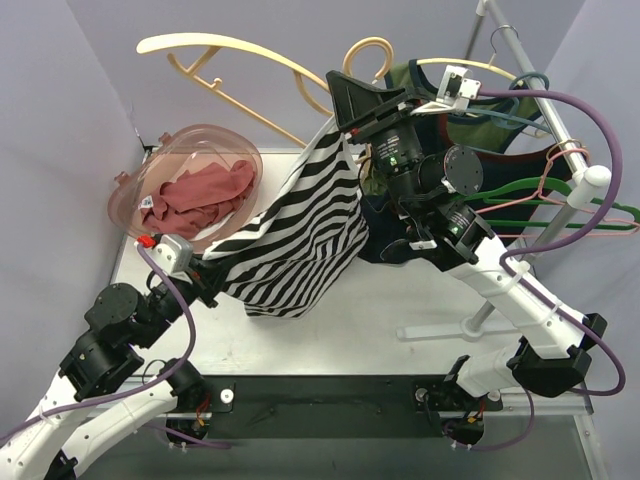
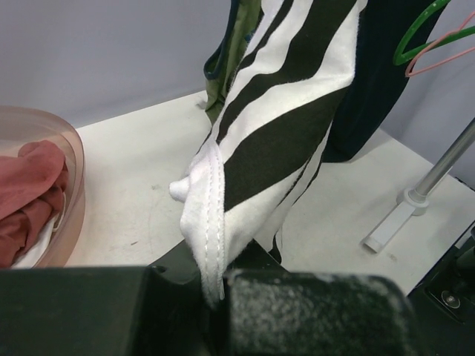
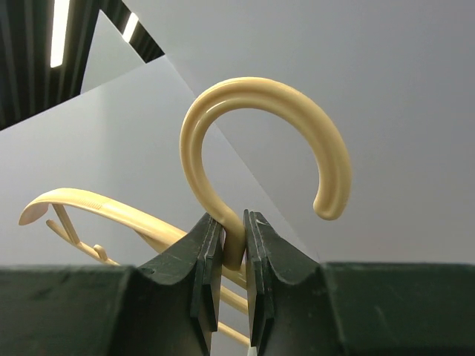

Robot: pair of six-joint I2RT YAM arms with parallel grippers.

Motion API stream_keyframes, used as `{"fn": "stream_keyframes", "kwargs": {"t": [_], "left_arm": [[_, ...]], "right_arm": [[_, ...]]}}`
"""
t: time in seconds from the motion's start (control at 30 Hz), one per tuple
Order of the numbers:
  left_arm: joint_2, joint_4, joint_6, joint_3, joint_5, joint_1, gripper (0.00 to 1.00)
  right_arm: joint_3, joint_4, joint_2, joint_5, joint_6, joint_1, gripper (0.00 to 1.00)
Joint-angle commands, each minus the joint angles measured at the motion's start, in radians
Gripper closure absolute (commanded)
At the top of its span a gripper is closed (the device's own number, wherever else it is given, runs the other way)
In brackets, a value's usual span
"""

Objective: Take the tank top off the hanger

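Black fingers of the left gripper (image 2: 214,297) pinch the white hem of the striped tank top (image 2: 282,126), the jaws nearly closed on the cloth. Seen from above, the top runs diagonally from that low grip at the left of the table (image 1: 400,300) up to the cream hanger (image 1: 230,47) at the rear. The left arm sits folded low. The right arm reaches high, and the right gripper (image 3: 232,252) clamps the hanger's neck just under its hook. The hanger's bare arm points left.
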Motion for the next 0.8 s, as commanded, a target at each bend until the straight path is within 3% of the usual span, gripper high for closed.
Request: {"fn": "stream_keyframes", "kwargs": {"t": [0.0,0.37,0.6,0.77], "left_arm": [[0.008,0.055,0.001,-0.013,0.04,-0.002,1.0],[0.023,-0.153,0.034,0.07,-0.09,-0.002,1.0],[0.049,-0.258,0.067,0.139,-0.24,-0.002,1.0],[0.064,-0.311,0.059,0.167,-0.276,-0.002,1.0]], "right_arm": [[0.011,0.191,-0.033,-0.056,0.057,-0.009,1.0],[0.117,-0.043,-0.015,-0.063,-0.363,-0.011,1.0],[0.143,-0.111,-0.021,-0.067,-0.431,-0.012,1.0],[0.116,-0.095,-0.044,-0.06,-0.37,-0.029,1.0]]}}
